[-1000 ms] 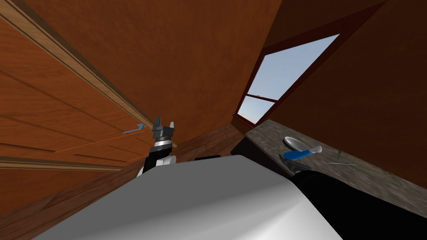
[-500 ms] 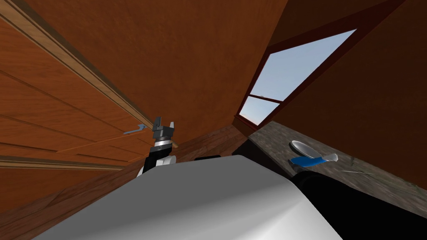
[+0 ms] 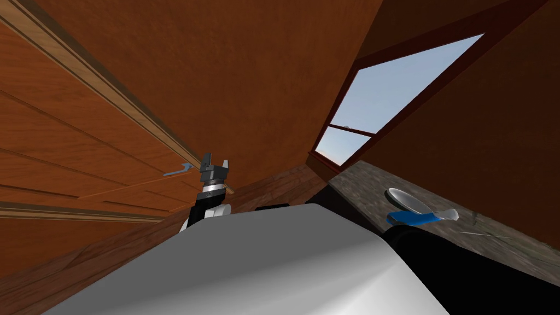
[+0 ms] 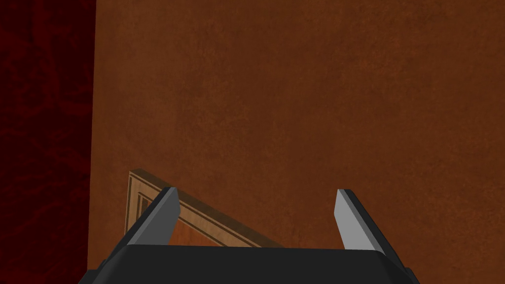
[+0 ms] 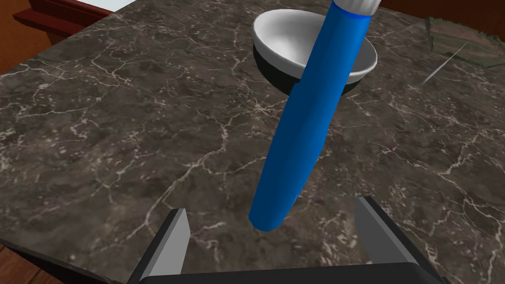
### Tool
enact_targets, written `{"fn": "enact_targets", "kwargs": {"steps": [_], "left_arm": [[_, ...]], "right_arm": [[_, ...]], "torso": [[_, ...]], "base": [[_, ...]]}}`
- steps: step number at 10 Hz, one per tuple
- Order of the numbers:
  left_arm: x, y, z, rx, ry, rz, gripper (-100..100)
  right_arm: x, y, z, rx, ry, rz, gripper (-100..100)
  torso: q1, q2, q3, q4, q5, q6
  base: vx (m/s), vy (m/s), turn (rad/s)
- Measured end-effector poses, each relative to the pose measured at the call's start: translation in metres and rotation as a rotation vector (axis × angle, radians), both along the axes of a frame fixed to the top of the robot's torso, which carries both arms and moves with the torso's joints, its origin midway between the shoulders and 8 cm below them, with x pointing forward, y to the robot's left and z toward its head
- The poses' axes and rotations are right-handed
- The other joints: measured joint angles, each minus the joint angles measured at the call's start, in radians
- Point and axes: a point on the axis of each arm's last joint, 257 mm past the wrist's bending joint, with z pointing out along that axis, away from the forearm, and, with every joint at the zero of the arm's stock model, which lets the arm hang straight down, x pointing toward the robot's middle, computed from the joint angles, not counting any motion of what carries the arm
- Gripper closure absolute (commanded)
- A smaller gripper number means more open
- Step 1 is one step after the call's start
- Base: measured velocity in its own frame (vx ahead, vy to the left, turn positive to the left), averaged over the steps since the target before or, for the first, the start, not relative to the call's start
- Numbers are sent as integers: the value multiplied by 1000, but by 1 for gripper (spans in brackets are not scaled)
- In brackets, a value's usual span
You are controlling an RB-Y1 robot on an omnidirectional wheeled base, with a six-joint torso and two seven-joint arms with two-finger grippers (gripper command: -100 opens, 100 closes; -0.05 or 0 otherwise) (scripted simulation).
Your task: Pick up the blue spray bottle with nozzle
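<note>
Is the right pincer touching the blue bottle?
Apart. The right wrist view shows the right pincer open, with marble counter visible between each finger and the blue bottle.

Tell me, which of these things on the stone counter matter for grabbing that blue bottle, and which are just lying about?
For the job:
- blue spray bottle
- right gripper, open, fingers either side of the bottle's base, not gripping

Just lying about:
- white bowl, beyond the bottle
- thin grey sliver, apart from the bowl
- left gripper, open, not in use
</note>
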Motion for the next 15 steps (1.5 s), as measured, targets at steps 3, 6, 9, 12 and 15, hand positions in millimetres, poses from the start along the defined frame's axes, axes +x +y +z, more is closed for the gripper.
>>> {"fn": "enact_targets", "kwargs": {"steps": [3,6,9,12,15], "left_arm": [[0,0,0,0,0,0,0],[0,0,0,0,0,0,0],[0,0,0,0,0,0,0],[0,0,0,0,0,0,0],[0,0,0,0,0,0,0]], "right_arm": [[-25,-12,6,39,-30,-68,-100],[-50,-26,12,75,-69,-147,-100],[-71,-36,20,100,-107,-206,-100],[-94,-47,29,121,-149,-272,-100],[-113,-54,38,135,-187,-326,-100]], "torso": [[1,-2,-1,-1,0,0],[0,-2,-1,-1,0,0],[0,-1,-1,0,0,0],[0,-1,-1,0,0,0],[0,-1,-1,0,0,0]], "base": [[71,23,44],[55,5,34],[56,7,33],[52,7,30],[36,-1,20]]}}
